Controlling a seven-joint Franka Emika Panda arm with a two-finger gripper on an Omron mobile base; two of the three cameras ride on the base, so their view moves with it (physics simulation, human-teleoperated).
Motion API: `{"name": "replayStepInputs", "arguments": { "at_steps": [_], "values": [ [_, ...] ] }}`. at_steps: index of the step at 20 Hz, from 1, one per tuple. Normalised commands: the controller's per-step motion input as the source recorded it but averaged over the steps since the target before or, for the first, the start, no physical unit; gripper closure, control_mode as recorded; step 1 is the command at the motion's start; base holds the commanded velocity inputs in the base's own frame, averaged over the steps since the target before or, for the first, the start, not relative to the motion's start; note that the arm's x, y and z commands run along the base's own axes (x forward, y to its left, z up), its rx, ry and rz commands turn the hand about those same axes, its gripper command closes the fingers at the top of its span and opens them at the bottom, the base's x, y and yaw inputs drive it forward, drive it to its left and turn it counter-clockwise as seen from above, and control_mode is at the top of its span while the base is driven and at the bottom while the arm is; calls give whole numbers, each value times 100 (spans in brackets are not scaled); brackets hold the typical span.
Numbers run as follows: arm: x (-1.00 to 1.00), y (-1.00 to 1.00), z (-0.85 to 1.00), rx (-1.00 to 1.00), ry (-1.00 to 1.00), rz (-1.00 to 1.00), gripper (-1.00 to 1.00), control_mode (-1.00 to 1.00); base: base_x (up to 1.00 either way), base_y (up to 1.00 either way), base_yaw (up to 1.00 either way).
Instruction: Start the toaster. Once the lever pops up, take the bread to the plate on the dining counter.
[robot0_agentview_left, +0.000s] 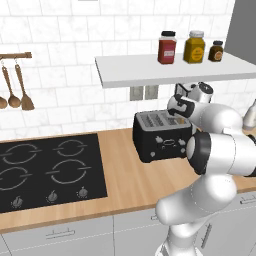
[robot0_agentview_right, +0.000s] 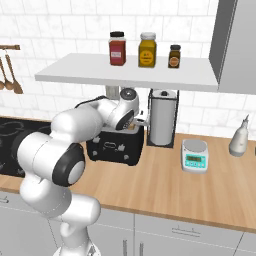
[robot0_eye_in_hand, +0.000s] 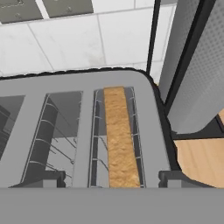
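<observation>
hovering over toaster (robot0_agentview_left: 161, 135) | gripper (robot0_eye_in_hand: 109, 181) spread either side of bread (robot0_eye_in_hand: 119, 135), gripping nothing | judging bread light, crumbly; pinching flat faces at 12 o'clock edge

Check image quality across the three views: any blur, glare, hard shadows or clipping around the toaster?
Left base view: sharp, flat even light, no glare; the arm covers the right end of the toaster. Right base view: equally crisp, soft shade under the shelf. Hand view: bread in its slot is in focus, slot interiors dim.
</observation>
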Motion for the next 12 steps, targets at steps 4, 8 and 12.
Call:
{"name": "replayStepInputs", "arguments": {
  "at_steps": [4,8,12],
  "values": [
    [1,0,0,-1,0,0,100,-100,0,0,0],
    [0,0,0,-1,-1,0,100,-100,0,0,0],
    [1,0,0,0,-5,0,100,-100,0,0,0]
  ]
}}
